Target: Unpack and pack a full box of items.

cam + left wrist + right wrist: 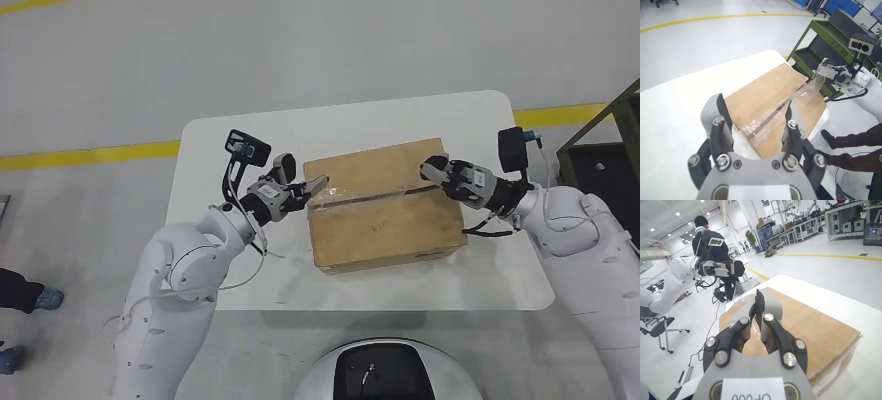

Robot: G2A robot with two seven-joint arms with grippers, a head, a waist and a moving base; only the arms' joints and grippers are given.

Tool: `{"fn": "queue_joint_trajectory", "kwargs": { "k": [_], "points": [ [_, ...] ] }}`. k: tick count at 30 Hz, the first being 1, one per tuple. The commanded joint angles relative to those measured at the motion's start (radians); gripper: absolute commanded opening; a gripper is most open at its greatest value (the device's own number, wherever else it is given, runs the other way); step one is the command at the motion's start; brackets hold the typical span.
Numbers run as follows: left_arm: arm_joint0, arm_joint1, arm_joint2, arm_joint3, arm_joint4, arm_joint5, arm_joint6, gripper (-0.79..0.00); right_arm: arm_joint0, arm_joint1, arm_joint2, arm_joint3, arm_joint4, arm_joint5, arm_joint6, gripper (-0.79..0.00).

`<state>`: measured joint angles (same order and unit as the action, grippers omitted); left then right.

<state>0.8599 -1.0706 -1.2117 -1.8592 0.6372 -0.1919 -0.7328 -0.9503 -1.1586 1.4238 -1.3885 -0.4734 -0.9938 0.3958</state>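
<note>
The right claw [757, 306] is found pressed together, a strip of clear tape [811, 85] pinched in it and held raised off the end of the cardboard box [385, 215] nearer the right edge of the surface [250, 140]. The left claw [756, 103] is found spread at the opposite end of the box, one finger placed to each side of the taped seam; contact with the cardboard cannot be determined. The box is seated flaps closed, near the middle of the surface.
</note>
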Motion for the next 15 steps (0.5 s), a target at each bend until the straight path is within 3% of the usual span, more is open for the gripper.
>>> {"fn": "queue_joint_trajectory", "kwargs": {
  "k": [1, 8, 15],
  "points": [
    [-0.023, -0.004, 0.025, 0.013, -0.009, -0.01, -0.004, -0.785, 0.003, 0.002, 0.004, 0.004, -0.001, -0.018, -0.014, -0.785],
    [-0.062, -0.015, 0.068, 0.048, -0.039, -0.014, -0.003, -0.785, 0.012, 0.017, 0.003, -0.047, -0.005, -0.018, -0.047, -0.785],
    [-0.078, -0.02, 0.084, 0.068, -0.072, -0.024, -0.026, -0.785, 0.022, 0.033, -0.023, -0.01, -0.02, -0.018, -0.052, -0.785]
  ]
}}
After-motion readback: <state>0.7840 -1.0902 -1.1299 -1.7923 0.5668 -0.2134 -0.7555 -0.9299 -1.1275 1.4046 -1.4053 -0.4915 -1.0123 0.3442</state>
